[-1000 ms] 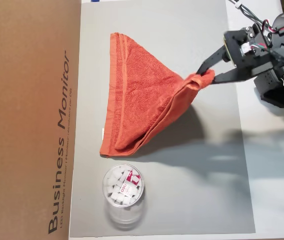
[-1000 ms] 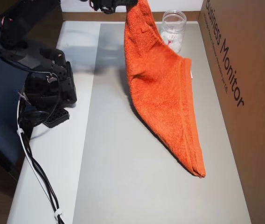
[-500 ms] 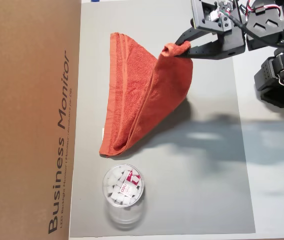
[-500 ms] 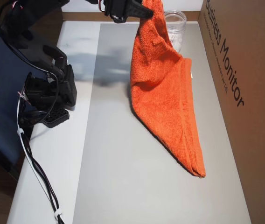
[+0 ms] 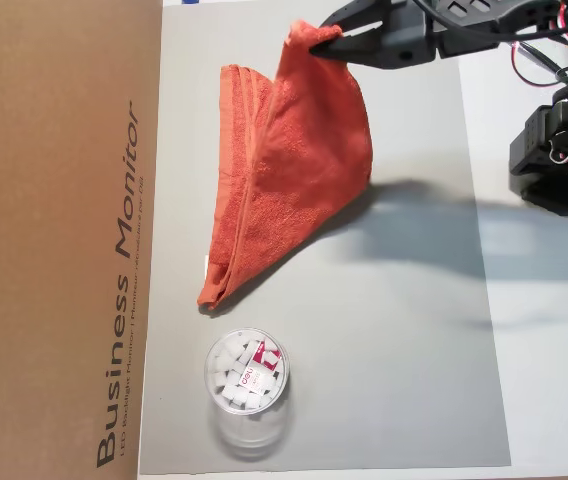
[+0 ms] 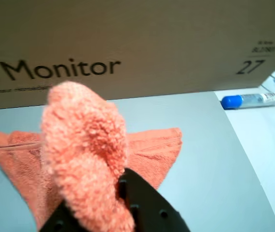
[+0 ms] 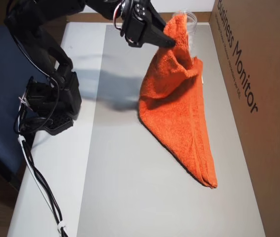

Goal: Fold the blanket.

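The blanket lay on the grey mat, its far hemmed edge running along beside the cardboard box in an overhead view, while one corner was lifted clear of the surface so that the cloth rose in a tent-like drape toward the top of that view. That raised corner was pinched between the jaws of the gripper, which were closed tight on a bunched fold of terry; in the wrist view the fluffy corner bulged up just above the black finger, with the flat part of the cloth spread on the mat beyond it. In another overhead view the gripper held the corner high, near the clear cup at the mat's far end, and the lower layers already lay doubled, tapering to a point near the box. Judged from this, the fold was partly made: the carried corner seemed to be over the resting half but not yet laid down, so lowering, releasing and squaring the edges remained. A clear cup of white pieces stood apart from the cloth.
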You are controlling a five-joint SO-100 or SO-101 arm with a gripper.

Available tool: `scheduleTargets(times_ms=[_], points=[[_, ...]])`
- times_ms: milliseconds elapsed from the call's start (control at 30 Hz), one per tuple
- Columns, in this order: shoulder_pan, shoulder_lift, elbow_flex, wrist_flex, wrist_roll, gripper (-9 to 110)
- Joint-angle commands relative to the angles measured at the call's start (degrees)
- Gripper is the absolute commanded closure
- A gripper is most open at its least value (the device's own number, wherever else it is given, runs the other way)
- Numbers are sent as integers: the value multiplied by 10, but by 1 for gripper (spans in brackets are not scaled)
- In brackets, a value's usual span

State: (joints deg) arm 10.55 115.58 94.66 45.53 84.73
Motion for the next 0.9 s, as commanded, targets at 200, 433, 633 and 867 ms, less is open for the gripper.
scheduleTargets(times_ms=[200,433,633,867], points=[[57,-101,-68,-13,4,102],[73,-156,-60,-55,4,102],[79,-215,-69,-119,-4,102],[82,-271,-69,-207,-6,101]])
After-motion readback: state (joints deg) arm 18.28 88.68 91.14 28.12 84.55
